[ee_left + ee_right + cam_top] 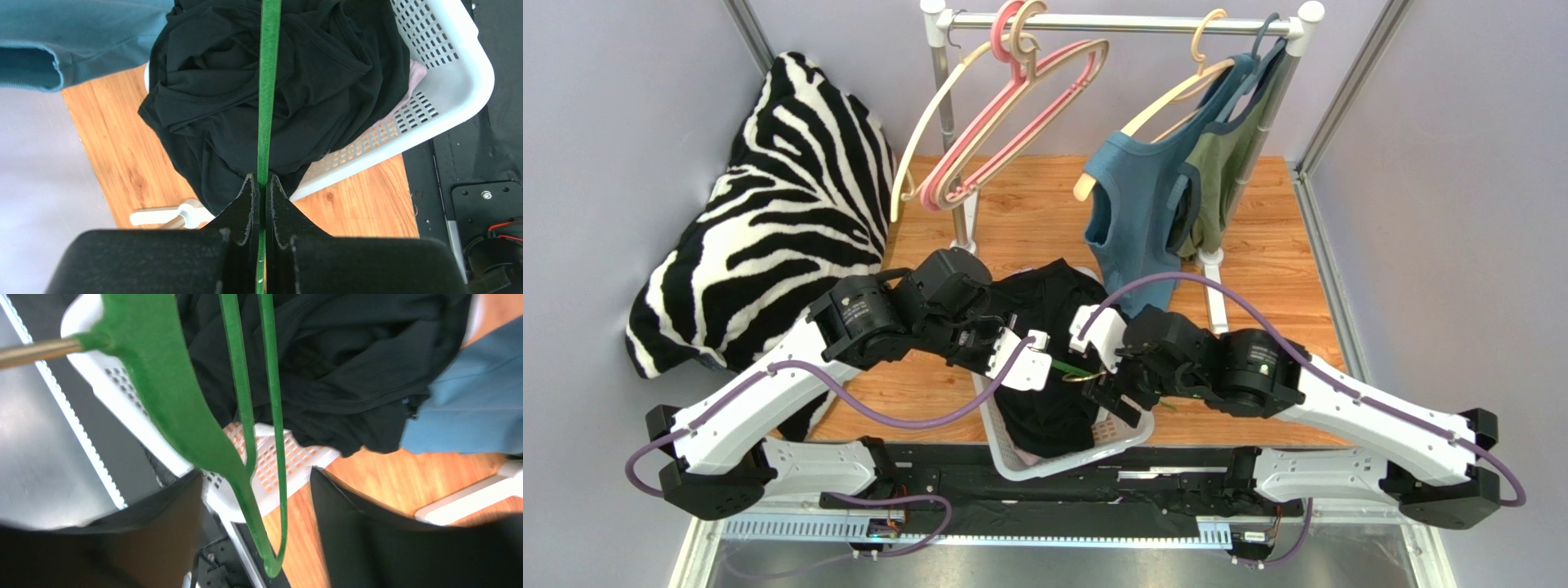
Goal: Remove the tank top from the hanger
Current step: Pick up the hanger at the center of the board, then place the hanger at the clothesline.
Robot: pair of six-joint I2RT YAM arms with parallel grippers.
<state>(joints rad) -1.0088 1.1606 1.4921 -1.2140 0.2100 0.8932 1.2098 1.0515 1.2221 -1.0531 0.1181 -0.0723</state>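
A bare green hanger (1071,371) hangs between my two grippers above the white basket (1127,431). The black tank top (1044,306) lies crumpled in that basket, off the hanger. My left gripper (262,180) is shut on one thin green bar of the hanger (268,92), with the black tank top (276,73) below it. My right gripper (256,474) is open, and the hanger's shoulder end (245,490) passes between its spread fingers without touching them. The hanger's metal hook (30,352) is between my two grippers.
On the clothes rail (1112,21) at the back hang a blue tank top (1136,202) and an olive one (1225,172) on hangers, plus empty pink and cream hangers (1014,110). A zebra-print cushion (768,208) fills the left side. The rail's white foot (178,214) stands near the basket (454,79).
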